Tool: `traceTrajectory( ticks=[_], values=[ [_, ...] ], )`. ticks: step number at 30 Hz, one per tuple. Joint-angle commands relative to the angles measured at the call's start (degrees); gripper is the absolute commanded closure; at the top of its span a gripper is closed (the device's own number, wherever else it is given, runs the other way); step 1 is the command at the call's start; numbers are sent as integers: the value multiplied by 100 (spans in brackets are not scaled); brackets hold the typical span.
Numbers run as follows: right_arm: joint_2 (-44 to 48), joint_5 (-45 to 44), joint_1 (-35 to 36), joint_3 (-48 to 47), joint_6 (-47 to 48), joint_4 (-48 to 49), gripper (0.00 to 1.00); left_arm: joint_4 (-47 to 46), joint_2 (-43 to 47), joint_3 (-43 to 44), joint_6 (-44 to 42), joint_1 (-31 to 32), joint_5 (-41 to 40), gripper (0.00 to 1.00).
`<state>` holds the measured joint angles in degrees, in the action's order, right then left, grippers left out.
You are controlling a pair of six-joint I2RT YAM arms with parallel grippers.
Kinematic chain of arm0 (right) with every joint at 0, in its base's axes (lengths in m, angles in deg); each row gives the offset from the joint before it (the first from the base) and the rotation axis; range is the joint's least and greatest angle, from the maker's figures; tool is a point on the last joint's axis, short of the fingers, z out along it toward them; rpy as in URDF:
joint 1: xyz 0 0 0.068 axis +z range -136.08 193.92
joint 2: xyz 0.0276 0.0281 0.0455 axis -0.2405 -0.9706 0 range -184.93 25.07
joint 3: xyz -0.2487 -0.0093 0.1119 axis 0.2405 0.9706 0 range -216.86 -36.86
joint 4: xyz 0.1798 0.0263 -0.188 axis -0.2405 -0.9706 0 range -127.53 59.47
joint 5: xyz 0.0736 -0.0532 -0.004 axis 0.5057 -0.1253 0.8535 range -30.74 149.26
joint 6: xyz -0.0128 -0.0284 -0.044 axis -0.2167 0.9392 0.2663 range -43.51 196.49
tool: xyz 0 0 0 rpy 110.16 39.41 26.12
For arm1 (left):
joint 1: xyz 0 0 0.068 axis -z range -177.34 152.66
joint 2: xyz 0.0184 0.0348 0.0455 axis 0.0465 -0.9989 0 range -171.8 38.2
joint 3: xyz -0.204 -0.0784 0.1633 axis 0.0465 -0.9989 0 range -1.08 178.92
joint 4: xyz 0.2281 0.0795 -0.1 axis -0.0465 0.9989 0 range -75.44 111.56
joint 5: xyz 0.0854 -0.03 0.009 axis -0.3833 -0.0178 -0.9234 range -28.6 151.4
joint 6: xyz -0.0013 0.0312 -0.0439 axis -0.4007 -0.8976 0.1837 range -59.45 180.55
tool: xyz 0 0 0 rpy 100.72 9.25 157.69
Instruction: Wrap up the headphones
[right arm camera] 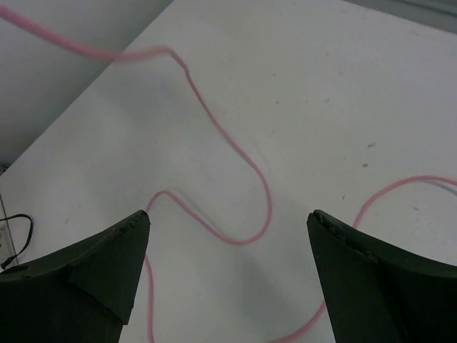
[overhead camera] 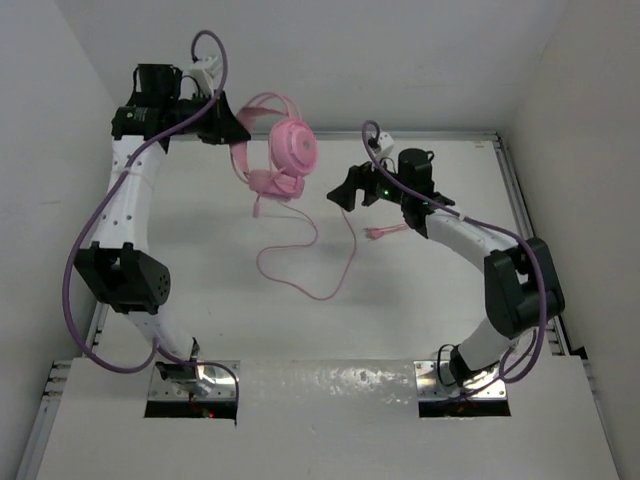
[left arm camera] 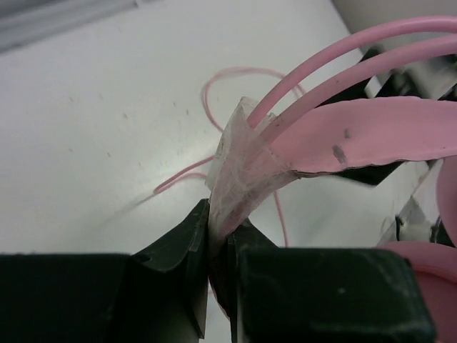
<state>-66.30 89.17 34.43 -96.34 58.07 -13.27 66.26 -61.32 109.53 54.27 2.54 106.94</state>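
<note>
The pink headphones [overhead camera: 292, 146] hang in the air at the back of the table, ear cups down. My left gripper [overhead camera: 236, 130] is shut on the middle of their headband [left arm camera: 357, 136], where a pale wrap sits between the jaws [left arm camera: 218, 230]. The thin pink cord [overhead camera: 328, 290] drops from the cups and loops over the table to its plug [overhead camera: 378, 235]. My right gripper [overhead camera: 340, 190] hovers to the right of the ear cups, open, nothing between its fingers [right arm camera: 228, 218]. Below it the cord [right arm camera: 235, 153] snakes across the table.
White walls close in on the left, back and right. A metal rail [overhead camera: 512, 190] runs along the table's right edge. Purple arm cables [overhead camera: 78, 270] hang off the left arm. The white table [overhead camera: 200, 270] lies below both grippers.
</note>
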Motion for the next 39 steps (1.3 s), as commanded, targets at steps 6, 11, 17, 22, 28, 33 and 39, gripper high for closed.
traceTrajectory(
  ticks=[6,11,17,22,28,33,39],
  values=[
    [-1257,-837,664,192,-645,1357,10,-723,241,1393,2226,-50,-1047,100],
    [-2278,-1750,937,-992,-550,912,9,-925,144,1727,2561,-50,-994,100],
    [-3000,-2797,1130,-1672,-487,375,12,-1004,91,2070,2597,-49,-1100,100],
    [-2965,-3104,1227,-1513,-365,428,18,-1048,83,2053,2658,-41,-1126,100],
    [-3306,-3290,1262,-1952,-416,315,22,-1136,12,2088,2720,-41,-1100,100],
    [-3826,-3272,1271,-2655,-803,-152,42,-1145,-5,2158,2746,-50,-1258,100],
    [-4195,-2641,1464,-3347,-779,-862,100,-1355,-119,1869,3307,-128,-1258,100]
  ],
)
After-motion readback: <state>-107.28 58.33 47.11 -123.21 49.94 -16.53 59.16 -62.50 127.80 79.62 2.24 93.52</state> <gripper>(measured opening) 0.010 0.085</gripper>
